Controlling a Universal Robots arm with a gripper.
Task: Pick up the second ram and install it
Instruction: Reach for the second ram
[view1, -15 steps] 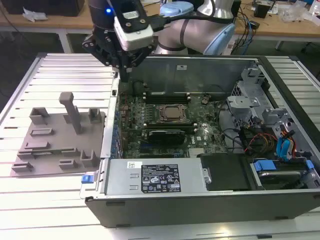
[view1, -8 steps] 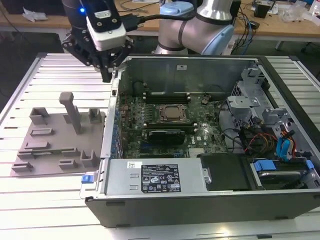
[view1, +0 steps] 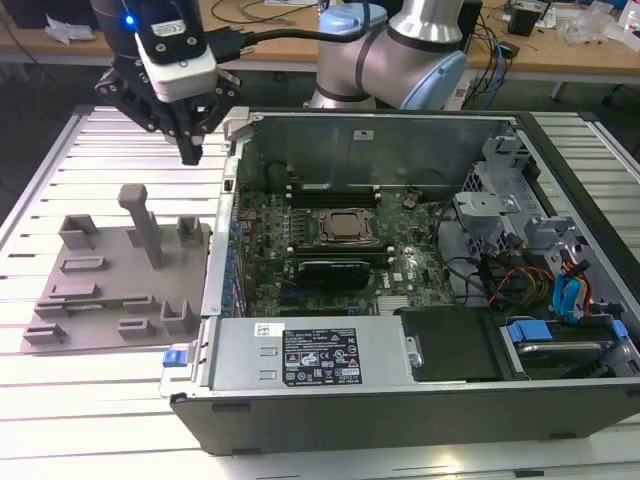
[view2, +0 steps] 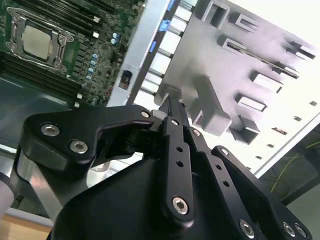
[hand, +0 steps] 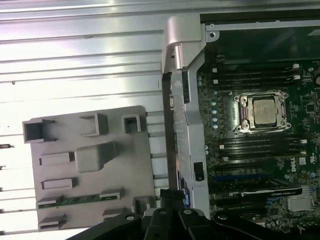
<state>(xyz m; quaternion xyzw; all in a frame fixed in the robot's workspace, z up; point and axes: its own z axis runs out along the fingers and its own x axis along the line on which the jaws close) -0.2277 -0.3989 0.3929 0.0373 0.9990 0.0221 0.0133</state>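
Ram: the ram (hand: 80, 200) is a thin green stick lying flat in a groove of the grey tray (hand: 125, 160), between two small holders, in the first wrist view.
Tray: on the table (view1: 60, 150), just beside the open case (view1: 400, 400) on the exterior view's left.
Gripper: the gripper (view1: 190, 152) hangs above the tray's far edge, near the case corner, well apart from the ram.
Fingers: they look pressed together to a point in the exterior view, with nothing seen between them.
Handling: probably light and stiff but fragile, and the flat faces carry chips.
Hold: best taken by the long bare edges near the middle, so it stays level.
Slots: the long black slots flank the socket on the board (hand: 260, 145).
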